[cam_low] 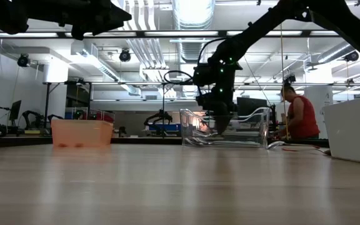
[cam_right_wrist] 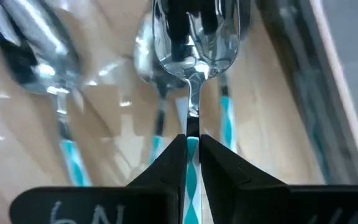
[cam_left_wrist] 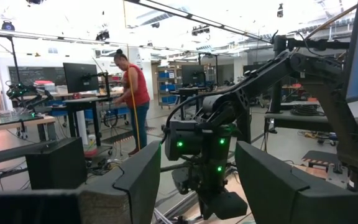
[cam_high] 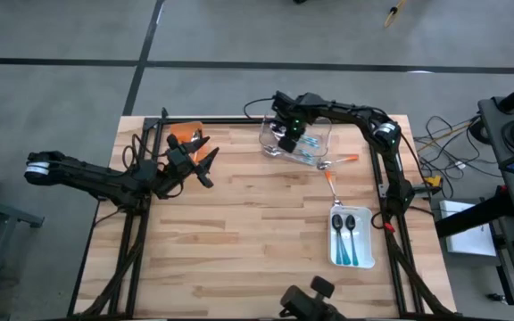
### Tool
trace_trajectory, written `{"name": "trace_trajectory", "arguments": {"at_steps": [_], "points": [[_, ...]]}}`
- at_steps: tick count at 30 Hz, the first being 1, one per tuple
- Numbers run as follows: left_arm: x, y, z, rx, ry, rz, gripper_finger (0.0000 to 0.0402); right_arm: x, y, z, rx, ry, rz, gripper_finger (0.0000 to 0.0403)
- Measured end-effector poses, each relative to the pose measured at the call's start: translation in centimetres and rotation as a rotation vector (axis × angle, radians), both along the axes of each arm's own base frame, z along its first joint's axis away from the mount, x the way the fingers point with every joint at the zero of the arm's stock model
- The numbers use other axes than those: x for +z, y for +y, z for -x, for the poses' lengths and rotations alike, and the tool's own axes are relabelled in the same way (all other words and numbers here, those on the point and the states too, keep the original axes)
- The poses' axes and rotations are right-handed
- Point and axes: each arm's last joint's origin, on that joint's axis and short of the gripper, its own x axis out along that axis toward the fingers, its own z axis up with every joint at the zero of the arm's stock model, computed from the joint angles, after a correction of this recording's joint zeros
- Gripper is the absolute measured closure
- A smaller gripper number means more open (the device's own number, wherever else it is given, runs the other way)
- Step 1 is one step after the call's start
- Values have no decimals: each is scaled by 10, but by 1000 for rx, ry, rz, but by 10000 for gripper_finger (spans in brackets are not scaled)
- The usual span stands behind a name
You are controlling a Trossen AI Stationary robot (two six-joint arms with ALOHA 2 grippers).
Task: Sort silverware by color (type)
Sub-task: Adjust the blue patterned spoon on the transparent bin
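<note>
With teal-handled spoons already lying in the white rectangular tray [cam_high: 365,259] for matching, right end effector [cam_right_wrist: 192,144] nipped nearly shut on a teal-striped, shiny-bowled spoon [cam_right_wrist: 194,37] inside the clear plastic bin [cam_high: 315,143]. Gripped at the thin handle, probably for a clean lift. Left end effector [cam_high: 205,153] partly open, empty, waiting above the wooden tabletop [cam_high: 239,241].

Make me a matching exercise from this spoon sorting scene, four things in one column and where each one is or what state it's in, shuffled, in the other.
Things:
1. right gripper
2. left gripper
3. white tray
4. orange tray

States or places:
A. open, raised above the table's left side
B. holds two teal-handled spoons, near the table's right edge
C. shut on a teal-handled spoon inside the clear tray
D. at the table's far left corner

Pairs: 1-C, 2-A, 3-B, 4-D
</note>
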Motion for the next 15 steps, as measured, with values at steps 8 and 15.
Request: {"name": "trace_trajectory", "arguments": {"at_steps": [8,15], "points": [[0,0,0,-1,3,0,213,-4,-3,8,-88,59,26,370],[0,0,0,0,3,0,213,-9,-4,5,-77,53,31,370]]}}
